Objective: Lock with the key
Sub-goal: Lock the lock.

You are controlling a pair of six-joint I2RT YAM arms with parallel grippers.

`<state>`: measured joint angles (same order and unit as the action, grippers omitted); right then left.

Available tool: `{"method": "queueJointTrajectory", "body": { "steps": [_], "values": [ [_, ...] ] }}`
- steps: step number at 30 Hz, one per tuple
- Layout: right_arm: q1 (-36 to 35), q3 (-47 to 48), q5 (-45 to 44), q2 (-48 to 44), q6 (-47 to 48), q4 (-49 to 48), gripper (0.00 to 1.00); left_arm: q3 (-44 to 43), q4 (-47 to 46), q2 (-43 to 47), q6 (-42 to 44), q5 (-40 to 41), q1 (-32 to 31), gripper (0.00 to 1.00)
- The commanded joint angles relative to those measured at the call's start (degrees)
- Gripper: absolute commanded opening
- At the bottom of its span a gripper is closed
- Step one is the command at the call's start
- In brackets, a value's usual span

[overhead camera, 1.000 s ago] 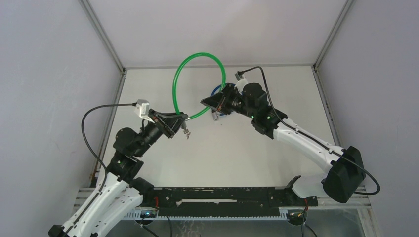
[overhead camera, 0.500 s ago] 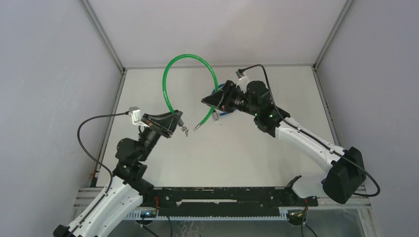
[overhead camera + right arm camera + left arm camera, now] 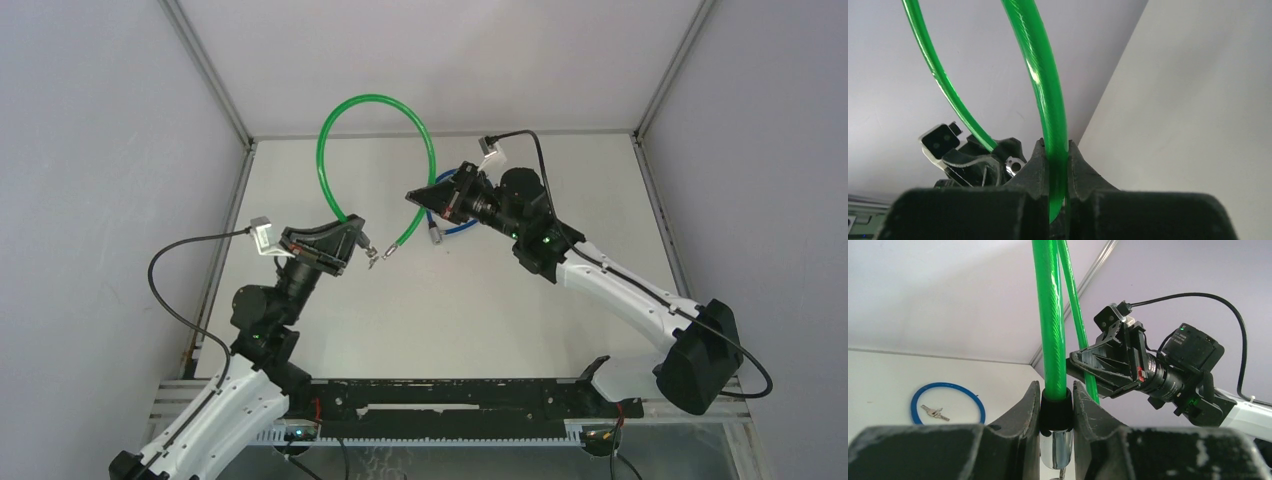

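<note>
A green cable lock [image 3: 371, 99] arches above the table between both grippers. My left gripper [image 3: 356, 236] is shut on the black collar [image 3: 1055, 412] just above the lock's chrome cylinder [image 3: 1062, 452]. Small keys [image 3: 372, 259] hang under the cylinder. My right gripper [image 3: 413, 197] is shut on the green cable [image 3: 1040, 75] a little above its free pin end [image 3: 388, 254]. The pin end hangs just right of the cylinder, apart from it. In the wrist views, both the left jaws [image 3: 1055, 390] and the right jaws [image 3: 1055, 147] press on what they hold.
A blue cable ring [image 3: 452, 222] lies on the white table under the right gripper, with a small metal piece [image 3: 435, 236] at its edge. It also shows in the left wrist view [image 3: 948, 402], with keys [image 3: 933, 412] inside it. Grey walls enclose the table.
The left gripper has drawn back to the left with the cylinder end, and the loop has shifted left. The cable's pin end, close by the cylinder a second ago, now hangs apart from it.
</note>
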<state>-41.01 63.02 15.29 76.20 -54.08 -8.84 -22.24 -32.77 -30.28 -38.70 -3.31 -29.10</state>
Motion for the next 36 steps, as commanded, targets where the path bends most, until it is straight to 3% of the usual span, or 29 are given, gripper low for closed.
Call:
{"method": "queueJointTrajectory", "body": {
  "steps": [1, 20, 36],
  "values": [
    [-1.25, -0.01, -7.6, -3.65, 0.85, -10.6, 0.0, 1.33, -6.32, -0.37, -1.55, -3.32, 0.1, 0.0],
    [-3.89, 4.22, -9.08, 1.99, 0.45, -15.01, 0.0, 0.27, -8.58, -2.47, -1.86, -8.39, 0.1, 0.0],
    [-1.09, 4.17, -10.93, 1.79, 0.24, -14.13, 0.0, -0.43, -4.86, -0.33, 0.49, -11.48, 0.15, 0.0]
  ]
}}
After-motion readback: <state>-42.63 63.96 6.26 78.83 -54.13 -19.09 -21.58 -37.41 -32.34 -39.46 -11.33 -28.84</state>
